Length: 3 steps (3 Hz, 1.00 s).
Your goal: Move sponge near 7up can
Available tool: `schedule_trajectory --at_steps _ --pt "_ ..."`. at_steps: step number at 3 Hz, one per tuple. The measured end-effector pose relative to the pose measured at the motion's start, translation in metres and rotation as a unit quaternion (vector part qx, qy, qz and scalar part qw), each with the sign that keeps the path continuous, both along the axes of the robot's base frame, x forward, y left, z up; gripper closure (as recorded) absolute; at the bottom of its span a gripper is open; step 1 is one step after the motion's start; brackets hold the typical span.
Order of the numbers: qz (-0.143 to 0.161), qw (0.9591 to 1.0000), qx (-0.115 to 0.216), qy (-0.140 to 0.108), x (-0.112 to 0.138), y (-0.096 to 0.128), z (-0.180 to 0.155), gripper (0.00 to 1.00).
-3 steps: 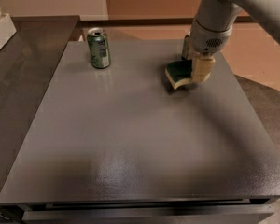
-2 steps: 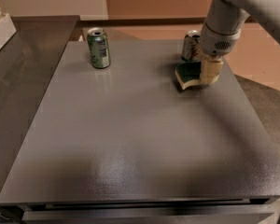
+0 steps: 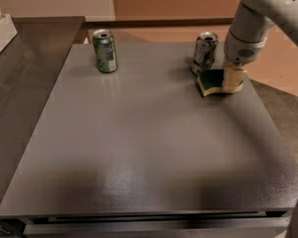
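The sponge [image 3: 210,82], dark green on top with a pale yellow layer, is at the table's back right, just in front of the 7up can [image 3: 205,52]. The can is whitish-silver with green markings and stands upright. My gripper [image 3: 233,79] comes down from the upper right and is opening at the sponge's right end, letting go of it low at the table surface. The sponge's left end is a small gap away from the can's base. The gripper's pale fingers hide the sponge's right end.
A darker all-green can [image 3: 105,51] stands upright at the back left of the grey table [image 3: 139,148]. A white box [image 3: 0,31] sits on the dark counter at the far left. The table's right edge is close to the gripper.
The gripper has carried the sponge to the right and slightly down. The arm no longer hides the 7up can, which now shows just behind the sponge.
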<state>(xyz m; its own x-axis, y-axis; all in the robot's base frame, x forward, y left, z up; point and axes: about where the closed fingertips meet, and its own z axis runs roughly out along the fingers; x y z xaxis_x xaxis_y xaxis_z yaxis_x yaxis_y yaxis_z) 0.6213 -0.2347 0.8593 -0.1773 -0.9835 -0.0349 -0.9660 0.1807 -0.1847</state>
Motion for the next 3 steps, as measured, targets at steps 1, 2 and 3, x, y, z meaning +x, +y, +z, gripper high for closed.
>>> schedule_trajectory --at_steps 1,2,3 --pt "-0.015 0.9999 0.001 0.004 0.0014 -0.0104 -0.0065 0.61" --pt "-0.015 0.9999 0.002 0.002 0.0029 -0.0098 -0.0084 0.37" --pt "-0.015 0.9999 0.002 0.002 0.0043 -0.0094 -0.0103 0.13"
